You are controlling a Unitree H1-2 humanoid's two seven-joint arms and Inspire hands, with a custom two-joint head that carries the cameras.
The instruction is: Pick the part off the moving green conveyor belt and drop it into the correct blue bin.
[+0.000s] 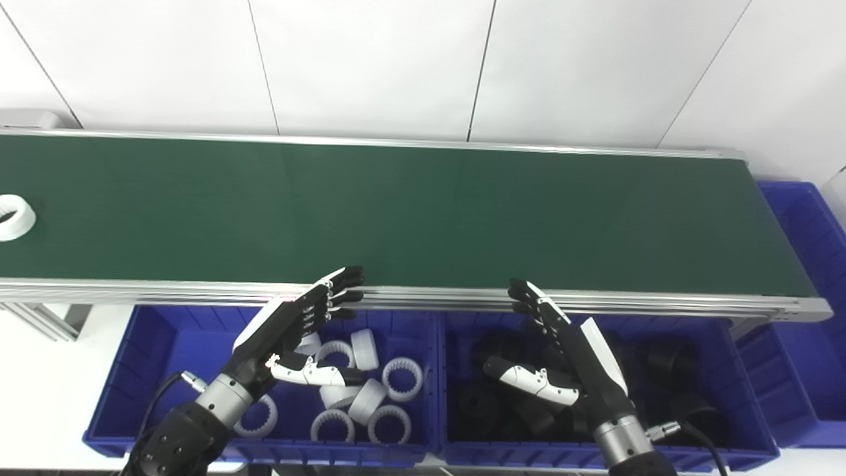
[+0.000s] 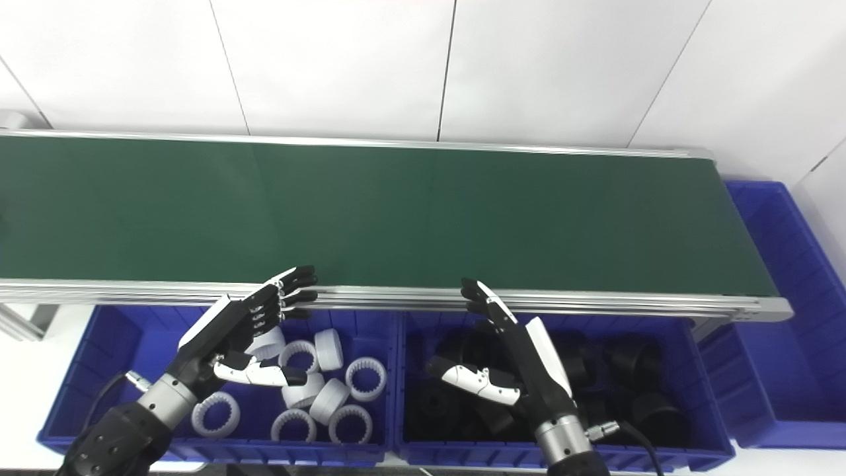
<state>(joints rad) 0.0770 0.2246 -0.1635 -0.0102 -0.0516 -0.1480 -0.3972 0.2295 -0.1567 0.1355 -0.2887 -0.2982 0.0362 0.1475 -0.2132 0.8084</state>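
A white ring part (image 1: 13, 217) lies on the green conveyor belt (image 1: 410, 211) at the far left edge of the left eye view; the right eye view does not show it. My left hand (image 1: 297, 324) is open and empty, fingers spread, over the left blue bin (image 1: 152, 350) of white ring parts (image 1: 370, 393), near the belt's front rail. My right hand (image 1: 562, 344) is open and empty over the middle blue bin (image 1: 740, 396) of black parts (image 1: 661, 360). Both hands also show in the right eye view, left (image 2: 248, 327) and right (image 2: 509, 347).
A third blue bin (image 1: 803, 311) stands past the belt's right end. The belt's aluminium front rail (image 1: 423, 297) runs between the bins and the belt. A white wall stands behind the belt.
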